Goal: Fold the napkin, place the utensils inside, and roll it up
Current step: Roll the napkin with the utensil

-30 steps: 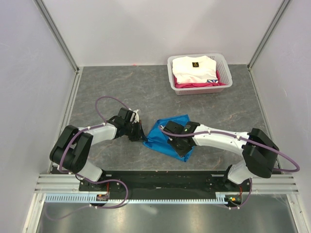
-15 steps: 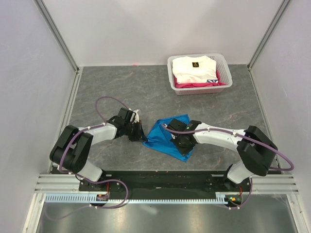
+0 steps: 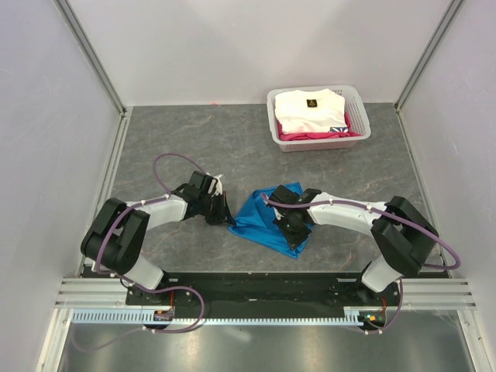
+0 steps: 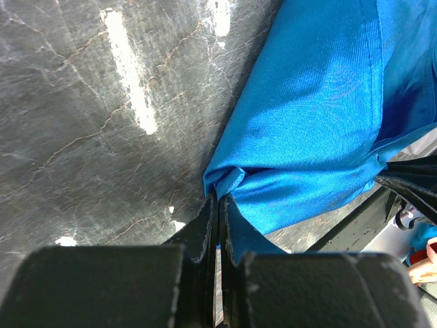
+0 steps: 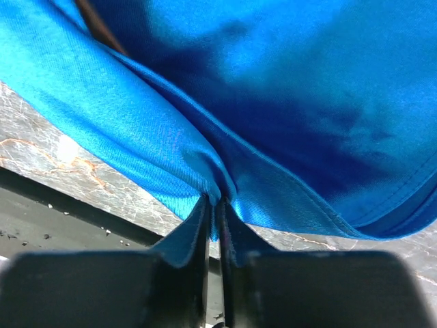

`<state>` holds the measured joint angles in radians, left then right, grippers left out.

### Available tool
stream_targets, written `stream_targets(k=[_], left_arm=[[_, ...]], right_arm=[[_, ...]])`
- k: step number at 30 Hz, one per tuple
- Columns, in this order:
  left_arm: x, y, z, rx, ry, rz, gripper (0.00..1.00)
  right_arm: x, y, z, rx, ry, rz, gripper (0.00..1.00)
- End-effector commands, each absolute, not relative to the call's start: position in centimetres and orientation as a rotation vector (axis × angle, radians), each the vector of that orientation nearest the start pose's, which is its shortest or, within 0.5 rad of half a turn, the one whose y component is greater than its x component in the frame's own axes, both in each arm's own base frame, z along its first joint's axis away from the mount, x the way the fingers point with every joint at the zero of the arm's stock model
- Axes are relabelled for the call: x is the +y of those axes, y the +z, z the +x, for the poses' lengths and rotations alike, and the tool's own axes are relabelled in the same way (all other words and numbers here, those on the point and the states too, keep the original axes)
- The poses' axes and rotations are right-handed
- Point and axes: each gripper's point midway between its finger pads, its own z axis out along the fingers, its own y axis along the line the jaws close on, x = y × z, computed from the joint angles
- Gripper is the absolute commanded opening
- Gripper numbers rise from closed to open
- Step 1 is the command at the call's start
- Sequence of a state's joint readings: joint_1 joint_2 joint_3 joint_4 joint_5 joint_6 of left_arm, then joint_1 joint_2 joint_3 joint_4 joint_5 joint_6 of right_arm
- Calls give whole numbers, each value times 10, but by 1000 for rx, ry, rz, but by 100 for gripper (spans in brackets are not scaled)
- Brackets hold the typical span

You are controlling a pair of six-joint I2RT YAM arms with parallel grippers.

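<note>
The bright blue napkin [image 3: 260,217] lies bunched on the grey table between the two arms. My left gripper [image 3: 228,220] is shut on the napkin's left corner [image 4: 225,179]. My right gripper [image 3: 292,231] is shut on a fold of the napkin near its right side [image 5: 205,167], low over the table. A thin brownish piece [image 5: 102,31] peeks out under the cloth in the right wrist view; it may be one utensil. The other utensil is hidden.
A white basket [image 3: 322,142] with folded white and pink clothes stands at the back right. The black base rail [image 3: 263,283] runs along the near table edge, close in front of the napkin. Walls enclose the table on three sides.
My right arm's wrist has turned and moved slightly down, and its gripper has shut on the cloth. My left arm has stayed still.
</note>
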<state>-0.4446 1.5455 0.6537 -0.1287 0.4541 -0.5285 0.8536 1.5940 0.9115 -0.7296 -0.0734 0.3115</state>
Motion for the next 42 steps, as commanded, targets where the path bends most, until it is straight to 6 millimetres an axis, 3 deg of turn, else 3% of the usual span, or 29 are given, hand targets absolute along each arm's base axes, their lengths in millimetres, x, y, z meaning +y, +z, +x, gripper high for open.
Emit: stream_targets(k=[1,6,9,16,23,29,33,39,42], left_arm=[[-212,17,237,2706,-868,115,2],[-213,20,237,2699,-878,118,2],[-214,22,238,2690,-882,122,2],[-214,25,239,2680,-887,121,2],[-215,27,240,2674,-889,127,2],[-215,27,241,2678,-885,121,2],[-215,28,242,2681,-883,124,2],[-215,27,243,2688,-876,117,2],[-215,27,243,2690,-873,113,2]], right_arm=[[189,15,134,3011,118,-838,20],[208,53,153,2920,170,-844,55],[219,71,165,2857,168,-883,66],[269,99,188,2562,63,-1071,73],[323,86,207,2348,144,-1162,86],[341,66,207,2335,207,-1232,89],[338,53,200,2350,221,-1264,87],[343,58,189,2319,298,-1247,79],[347,58,184,2295,323,-1251,69]])
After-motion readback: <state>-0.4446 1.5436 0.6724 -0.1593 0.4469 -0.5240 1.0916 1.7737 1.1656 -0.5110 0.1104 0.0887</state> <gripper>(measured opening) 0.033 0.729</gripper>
